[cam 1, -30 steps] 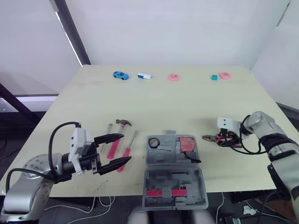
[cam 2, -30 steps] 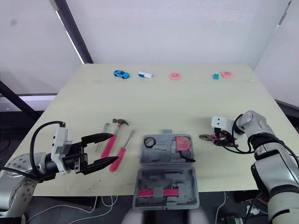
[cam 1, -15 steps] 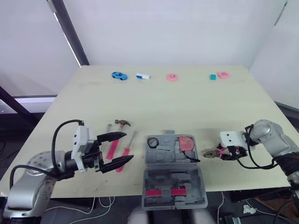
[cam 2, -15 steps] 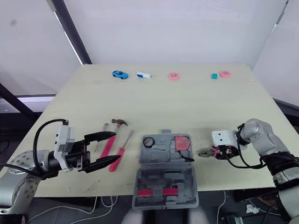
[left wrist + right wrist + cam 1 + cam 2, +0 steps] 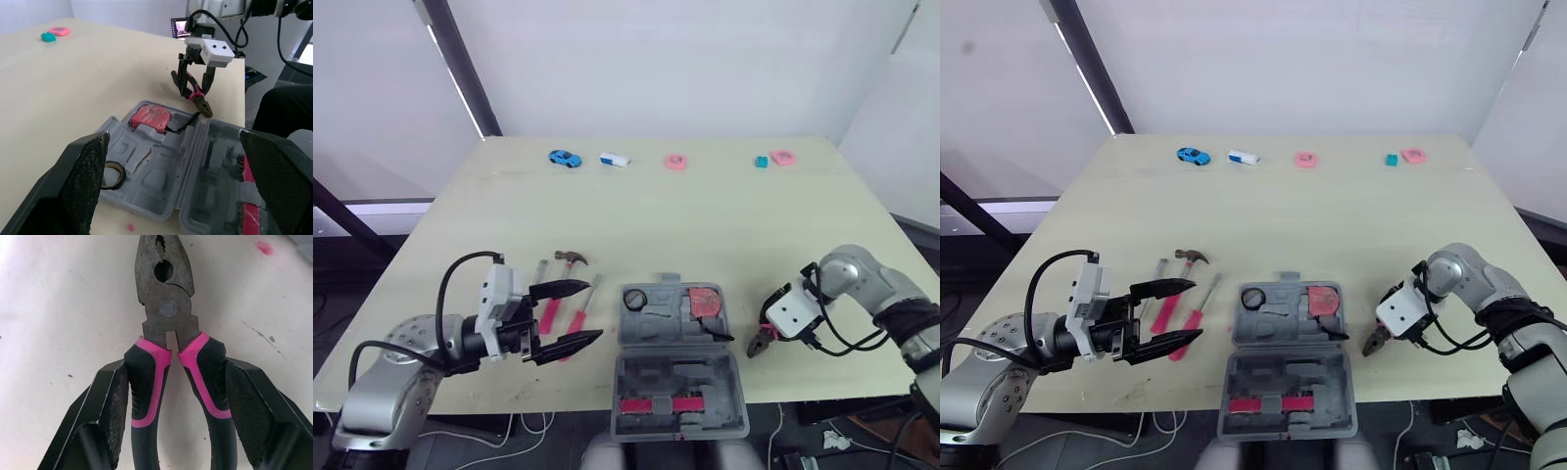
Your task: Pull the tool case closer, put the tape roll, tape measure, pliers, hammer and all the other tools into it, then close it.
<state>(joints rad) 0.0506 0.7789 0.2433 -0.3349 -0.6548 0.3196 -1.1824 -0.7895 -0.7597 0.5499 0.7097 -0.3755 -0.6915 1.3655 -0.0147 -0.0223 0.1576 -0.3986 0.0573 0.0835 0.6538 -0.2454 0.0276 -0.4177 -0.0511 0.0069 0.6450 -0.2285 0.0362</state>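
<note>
The grey tool case point(image 5: 680, 378) lies open at the table's front middle. In its far half sit the black tape roll point(image 5: 635, 299) and the red tape measure point(image 5: 706, 301). Right of the case, my right gripper point(image 5: 176, 382) is opening around the pink-and-black handles of the pliers point(image 5: 164, 289), whose nose point(image 5: 760, 344) points to the front left. Left of the case lie the hammer point(image 5: 570, 258), a red screwdriver point(image 5: 579, 315) and a small screwdriver point(image 5: 541, 269). My left gripper point(image 5: 592, 311) is open well above the table, with nothing between its fingers.
Along the table's far edge sit a blue toy car point(image 5: 565, 158), a white item point(image 5: 615, 159), a pink ring point(image 5: 676, 162), a teal block point(image 5: 761, 162) and a pink piece point(image 5: 784, 157). The case's near half reaches the table's front edge.
My right gripper has turned the pliers to point to the front left and brought them nearer the front edge. The left gripper has slid right toward the screwdrivers.
</note>
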